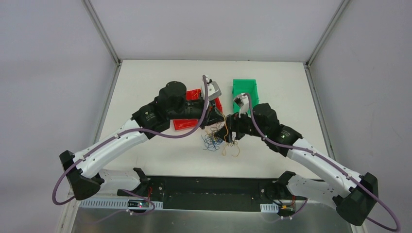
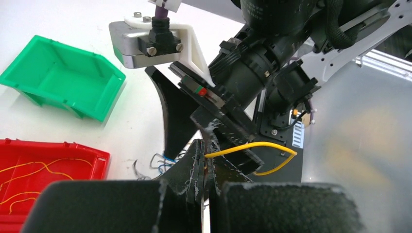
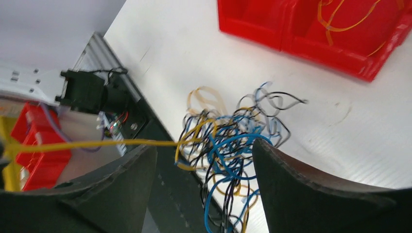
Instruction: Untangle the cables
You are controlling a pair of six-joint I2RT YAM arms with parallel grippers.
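Observation:
The cables (image 1: 217,141) are a loose tangle of yellow, blue and black wires on the white table, just in front of the red bin (image 1: 187,124). My left gripper (image 1: 218,121) is shut on one yellow wire (image 2: 252,145), which loops out to the right of the closed jaws (image 2: 208,151). My right gripper (image 1: 228,133) is open, its two fingers standing wide on either side of the tangle (image 3: 228,145). A taut yellow wire (image 3: 97,143) runs left out of the tangle in the right wrist view, where the right gripper (image 3: 204,145) holds nothing.
The red bin (image 2: 48,170) holds a few yellow wires (image 3: 340,19). An empty green bin (image 1: 244,92) stands behind the right gripper and also shows in the left wrist view (image 2: 63,82). The two wrists are close together above the tangle. A black base plate (image 1: 209,191) runs along the near edge.

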